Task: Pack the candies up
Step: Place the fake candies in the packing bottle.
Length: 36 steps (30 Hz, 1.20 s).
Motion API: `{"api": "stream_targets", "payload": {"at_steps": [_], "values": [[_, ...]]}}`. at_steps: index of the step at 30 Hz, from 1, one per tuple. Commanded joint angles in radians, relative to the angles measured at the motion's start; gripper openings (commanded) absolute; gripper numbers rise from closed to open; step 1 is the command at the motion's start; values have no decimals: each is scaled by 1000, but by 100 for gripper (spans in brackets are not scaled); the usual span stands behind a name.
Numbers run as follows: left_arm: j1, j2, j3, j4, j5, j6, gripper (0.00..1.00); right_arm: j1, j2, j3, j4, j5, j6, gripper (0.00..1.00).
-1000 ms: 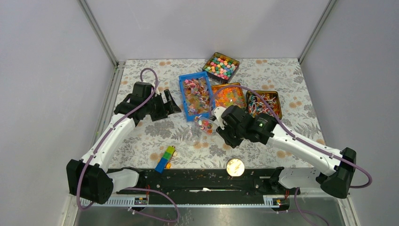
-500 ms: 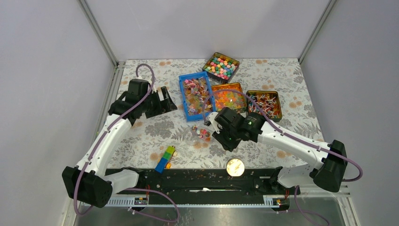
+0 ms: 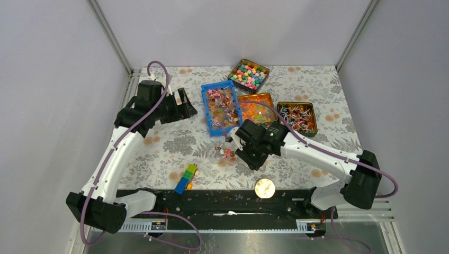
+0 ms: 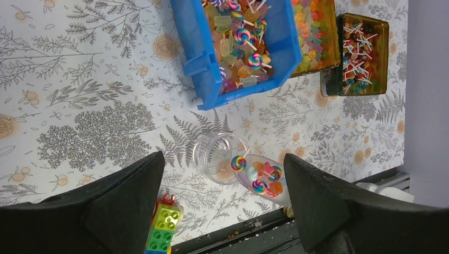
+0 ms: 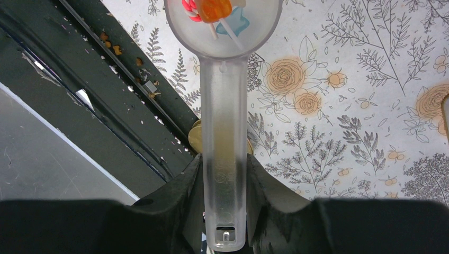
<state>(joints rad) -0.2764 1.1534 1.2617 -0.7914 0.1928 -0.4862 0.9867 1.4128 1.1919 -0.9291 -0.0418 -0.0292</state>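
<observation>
My right gripper [image 5: 225, 165] is shut on the handle of a translucent scoop [image 5: 225, 132]. Its bowl [image 4: 263, 180] holds a few candies [image 3: 227, 153]: swirl lollipops and gummies. The bowl hovers just right of a clear cup [image 4: 218, 157] standing on the table, and one lollipop lies at the cup's rim. From above, the right gripper [image 3: 241, 150] sits right of the cup [image 3: 216, 150]. A blue bin [image 3: 205, 108] behind it holds more candies. My left gripper [image 3: 186, 109] hangs open and empty at the left, high above the table; in its own view, the left gripper [image 4: 222, 159] frames the cup.
Three tins stand at the back: pastel balls [image 3: 248, 74], orange gummies [image 3: 256, 109], stick sweets [image 3: 297, 116]. A stack of toy bricks [image 3: 186, 179] and a round brass disc [image 3: 265, 188] lie near the front rail [image 3: 227, 203].
The right gripper has carried the loaded scoop a little way down beside the cup. The left gripper has drawn back and to the left, still open.
</observation>
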Motion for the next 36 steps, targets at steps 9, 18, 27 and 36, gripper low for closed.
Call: {"api": "stream_targets", "payload": {"at_steps": [9,18,27,36], "values": [[4,-27,-27,1,2,8,86,10,75,129,-68,11,9,0],[3,-19,-32,2,11,12,86,10,146,229,-173,10,-2,0],[3,-17,-48,12,18,11,86,10,198,311,-253,-13,-9,0],[3,-12,-50,14,21,14,86,10,239,364,-301,-24,-2,0]]}}
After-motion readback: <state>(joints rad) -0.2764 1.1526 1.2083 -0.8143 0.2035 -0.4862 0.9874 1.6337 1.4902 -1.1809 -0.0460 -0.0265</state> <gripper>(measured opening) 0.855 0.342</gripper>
